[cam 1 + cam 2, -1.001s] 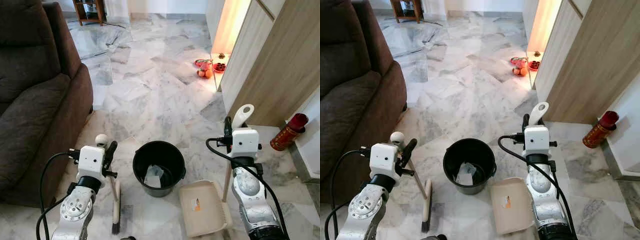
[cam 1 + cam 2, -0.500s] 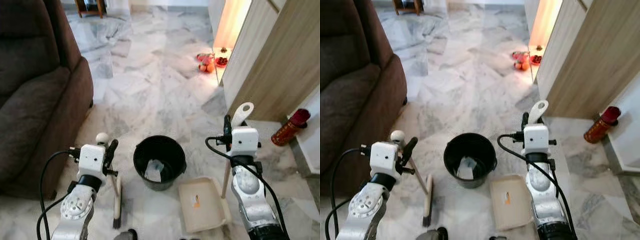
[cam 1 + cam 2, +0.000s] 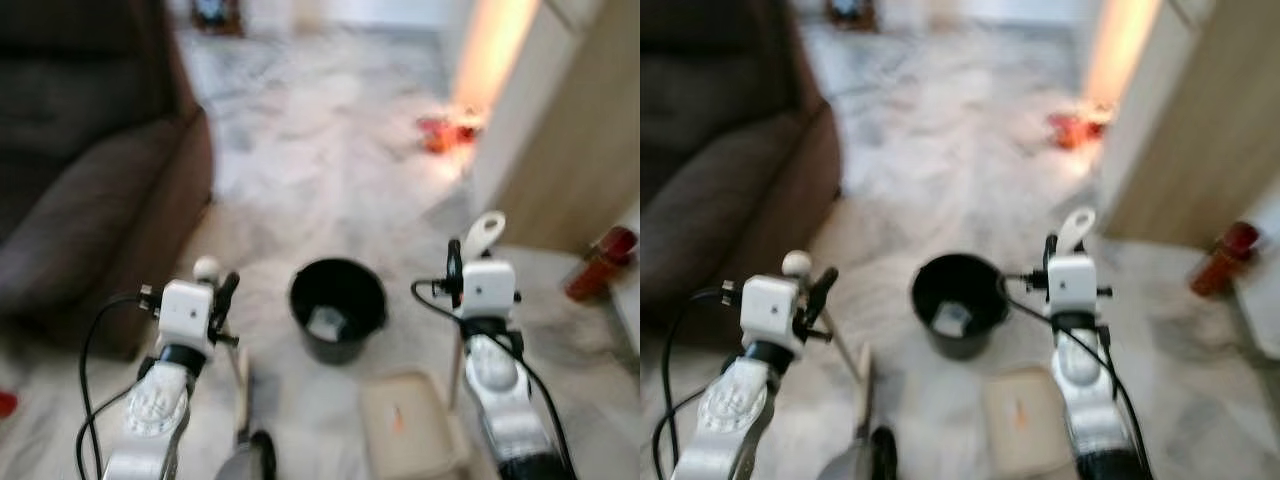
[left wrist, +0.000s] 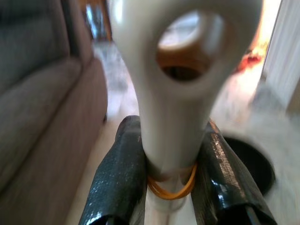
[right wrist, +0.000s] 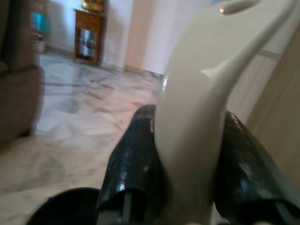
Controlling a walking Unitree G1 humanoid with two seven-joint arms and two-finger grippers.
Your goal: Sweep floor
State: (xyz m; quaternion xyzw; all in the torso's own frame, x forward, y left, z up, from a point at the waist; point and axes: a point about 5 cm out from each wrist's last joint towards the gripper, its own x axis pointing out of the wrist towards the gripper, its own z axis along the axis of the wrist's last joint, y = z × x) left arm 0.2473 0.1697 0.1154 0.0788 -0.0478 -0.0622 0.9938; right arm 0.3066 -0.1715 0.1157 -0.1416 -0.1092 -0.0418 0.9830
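My left gripper [image 4: 168, 183] has its jaws clamped on the broom handle [image 4: 180, 93], brush on the floor [image 3: 330, 150]; my right gripper [image 5: 187, 178] grips the dustpan handle [image 5: 206, 93], its dustpan [image 3: 412, 435] just beside the black bucket [image 3: 338, 305]. I'd keep both grips firm and steady myself before sweeping toward the pan.

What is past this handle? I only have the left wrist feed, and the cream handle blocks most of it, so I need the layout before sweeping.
Observer: The head view shows a black bucket on the marble floor between the two arms, with something pale inside.
Operator: And the right arm?
Observer: The right gripper is shut on the dustpan handle; the cream dustpan sits on the floor beside the bucket.
Operator: Anything off to the right?
Observer: A red cylinder, too blurred to identify, stands by the wooden cabinet.
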